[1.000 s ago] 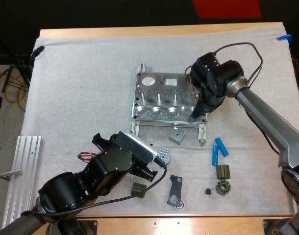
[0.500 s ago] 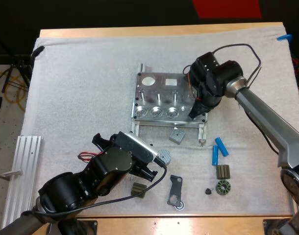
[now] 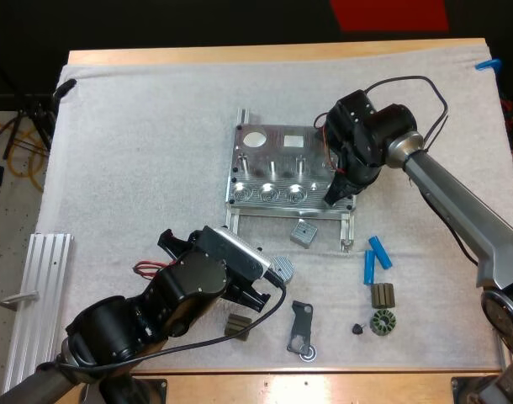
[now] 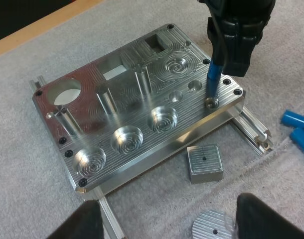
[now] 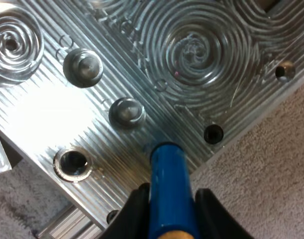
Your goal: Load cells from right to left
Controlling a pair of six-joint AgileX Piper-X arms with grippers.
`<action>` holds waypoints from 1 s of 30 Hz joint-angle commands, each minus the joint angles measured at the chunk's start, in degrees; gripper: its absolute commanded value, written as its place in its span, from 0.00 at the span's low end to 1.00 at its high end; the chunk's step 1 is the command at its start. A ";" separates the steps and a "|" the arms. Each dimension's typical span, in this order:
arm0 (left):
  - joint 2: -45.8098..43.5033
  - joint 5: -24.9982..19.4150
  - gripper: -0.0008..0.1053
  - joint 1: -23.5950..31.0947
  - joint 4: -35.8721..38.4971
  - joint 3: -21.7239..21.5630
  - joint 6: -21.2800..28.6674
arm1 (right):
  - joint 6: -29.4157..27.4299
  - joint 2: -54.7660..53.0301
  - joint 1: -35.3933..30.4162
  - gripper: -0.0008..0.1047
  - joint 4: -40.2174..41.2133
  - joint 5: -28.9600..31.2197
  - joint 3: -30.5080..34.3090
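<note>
The metal fixture (image 3: 273,172) lies mid-mat with round pockets along its front. My right gripper (image 3: 338,188) hangs over the fixture's front right corner, shut on a blue cylinder (image 5: 167,169). In the left wrist view that blue cylinder (image 4: 213,79) stands nearly upright, its lower end above the fixture, behind a small hole (image 4: 212,103). In the right wrist view the cylinder's end sits over the ribbed fixture (image 5: 202,55), to one side of a dark hole (image 5: 73,162). My left gripper (image 3: 258,290) is open, high over the mat in front of the fixture.
Two loose blue cylinders (image 3: 380,251) (image 3: 368,266) lie right of the fixture. Dark round parts (image 3: 383,295) (image 3: 381,321) lie below them. A small metal block (image 3: 304,233), a ribbed disc (image 3: 279,268) and a flat bracket (image 3: 300,328) lie in front. A grooved metal rail (image 3: 38,295) lies at the left.
My right gripper has shifted slightly left with the blue cylinder, closer over the fixture's front right corner. The left arm has stayed still.
</note>
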 commanded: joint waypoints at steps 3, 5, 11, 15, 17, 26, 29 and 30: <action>-0.30 -1.39 0.54 -0.28 0.05 -0.50 -0.11 | 0.10 -0.29 0.03 0.04 0.50 -0.23 -0.24; -0.30 -1.39 0.54 -0.28 0.05 -0.50 -0.11 | 0.10 0.15 0.03 0.04 0.50 -0.23 -0.24; -0.30 -1.39 0.54 -0.28 0.05 -0.50 -0.11 | 0.10 1.05 0.03 0.04 0.25 -0.23 -0.24; -0.30 -1.39 0.54 -0.28 0.05 -0.50 -0.11 | 0.10 1.05 0.03 0.04 -0.42 -0.23 -0.24; -0.30 -1.39 0.54 -0.28 0.05 -0.50 -0.11 | 0.10 1.05 0.03 0.05 -0.67 -0.23 -0.24; -0.30 -1.39 0.54 -0.28 0.05 -0.50 -0.11 | 3.42 0.38 0.03 0.48 -2.22 -0.23 -0.24; -0.30 -1.39 0.54 -0.28 0.05 -0.50 -0.11 | 4.02 -1.17 0.13 0.48 -3.18 -0.50 -0.24; -0.30 -1.39 0.54 -0.28 0.05 -0.50 -0.11 | 4.01 -1.84 0.13 0.48 -3.44 -0.48 -0.24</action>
